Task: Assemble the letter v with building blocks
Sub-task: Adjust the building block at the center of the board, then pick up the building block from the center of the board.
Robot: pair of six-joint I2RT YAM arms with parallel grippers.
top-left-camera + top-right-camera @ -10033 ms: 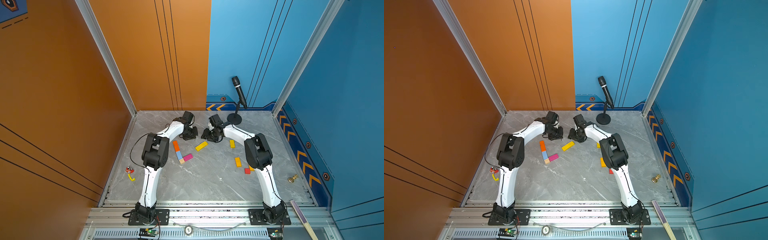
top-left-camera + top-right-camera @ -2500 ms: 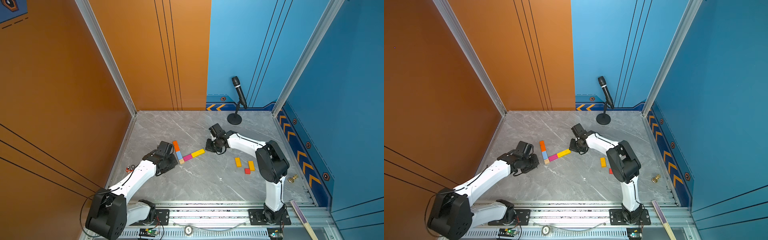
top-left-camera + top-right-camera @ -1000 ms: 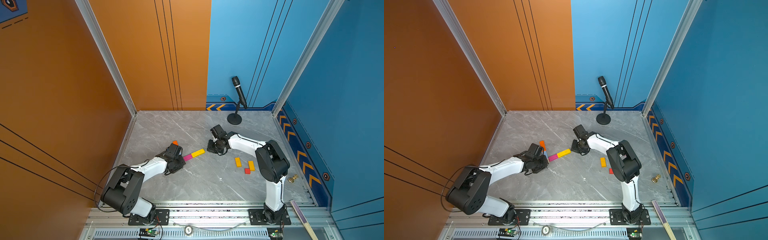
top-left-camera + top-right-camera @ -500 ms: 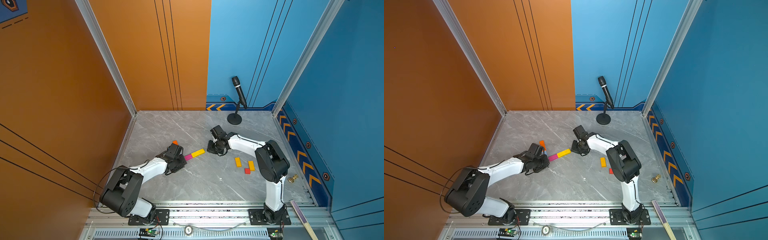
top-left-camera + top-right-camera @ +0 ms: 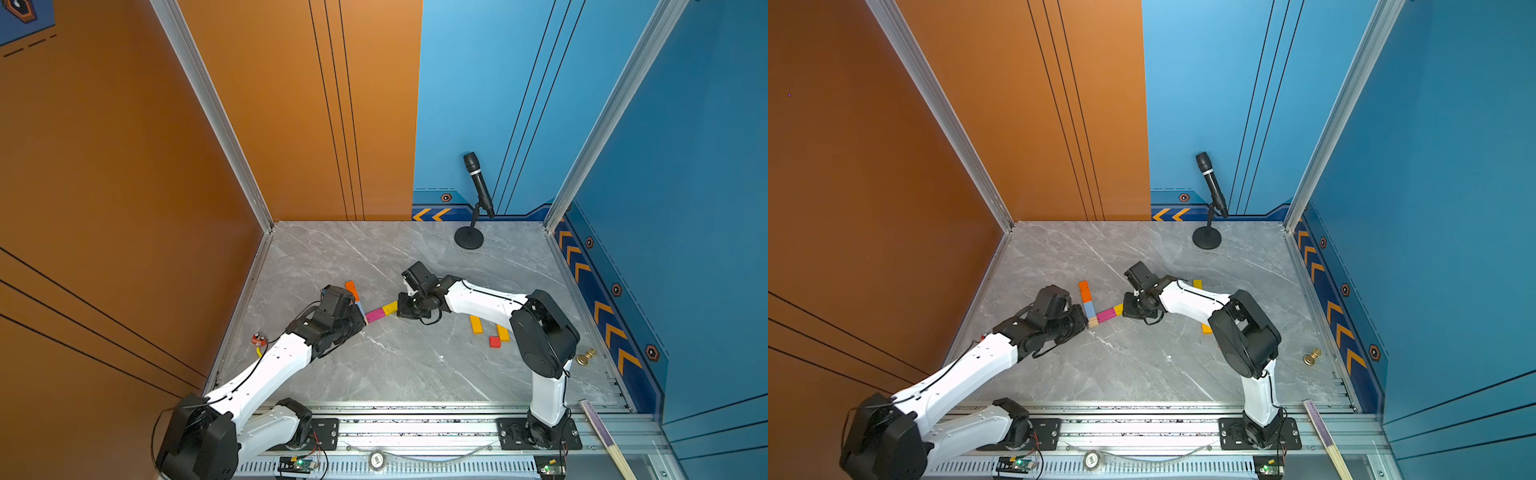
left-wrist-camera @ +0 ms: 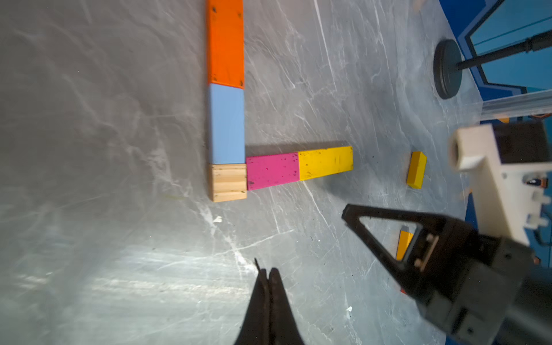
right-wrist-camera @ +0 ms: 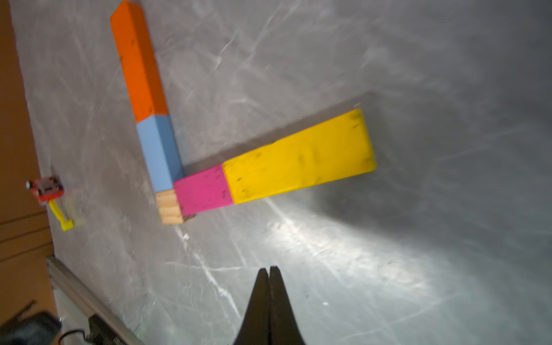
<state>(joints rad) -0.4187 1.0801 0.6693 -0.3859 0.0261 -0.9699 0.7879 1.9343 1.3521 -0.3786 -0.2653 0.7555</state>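
Left stroke: orange block (image 6: 225, 44), blue block (image 6: 227, 124) and wood cube (image 6: 228, 182) lie end to end, far to near, left of the table's (image 5: 374, 374) middle.
Right stroke: pink block (image 6: 272, 171) and yellow block (image 6: 325, 162) run rightward from the cube, touching.
Left gripper (image 6: 268, 270): fingers together, empty, near the cube.
Right gripper (image 7: 270, 268): fingers together, empty, beside the yellow block's free end.
Spares: yellow brick, two amber bricks (image 5: 476, 324) and red cube (image 5: 494, 341), farther right.

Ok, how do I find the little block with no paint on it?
On the grey table, find the bent line of blocks. Right at its bend sits the wood cube, touching the blue block and the pink block. It is the only one left as bare, unpainted wood.
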